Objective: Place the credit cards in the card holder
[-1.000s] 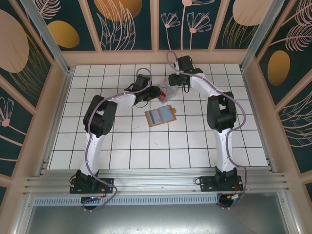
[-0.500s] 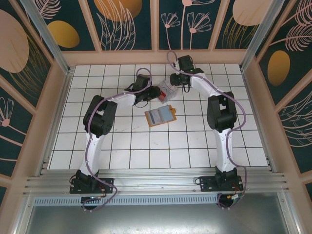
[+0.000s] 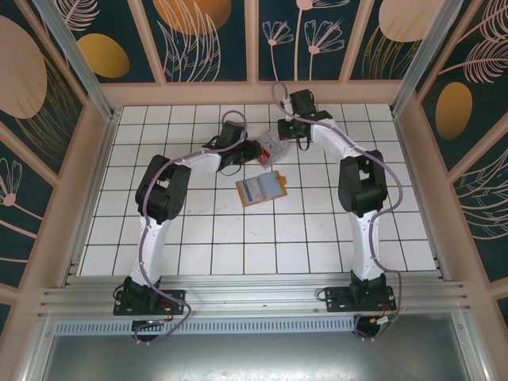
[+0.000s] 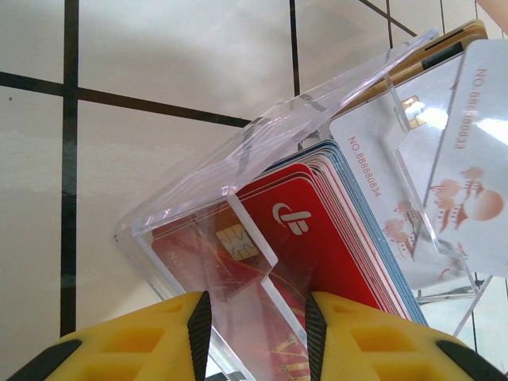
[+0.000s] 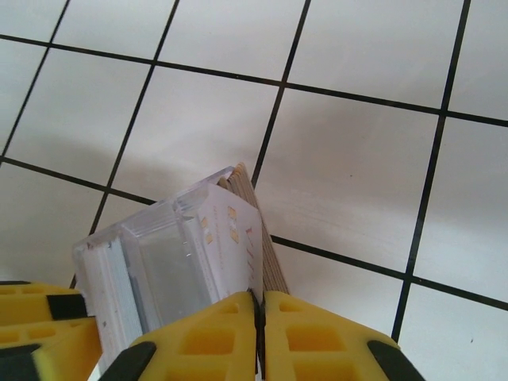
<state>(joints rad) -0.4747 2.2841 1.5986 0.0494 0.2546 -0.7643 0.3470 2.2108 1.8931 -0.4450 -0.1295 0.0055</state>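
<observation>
A clear plastic box (image 4: 238, 159) full of credit cards (image 4: 317, 230), red at the front and whitish (image 4: 476, 159) at the back, is tilted up off the tiles at the far middle. My left gripper (image 4: 258, 305) is shut on the box's lower end. My right gripper (image 5: 259, 305) is shut on the edge of one whitish card (image 5: 230, 238) at the end of the stack, beside the box (image 5: 159, 262). From above, both grippers (image 3: 252, 151) (image 3: 283, 136) meet at the box (image 3: 270, 147). The orange card holder (image 3: 259, 189) lies open on the tiles just in front.
White tiles spread all around the card holder. Wooden walls (image 3: 254, 93) close in the back and both sides. The left gripper's yellow finger (image 5: 40, 317) shows at the bottom left of the right wrist view.
The right gripper's jaws have closed from partly open onto the whitish card. Both arms and the box have stayed almost still.
</observation>
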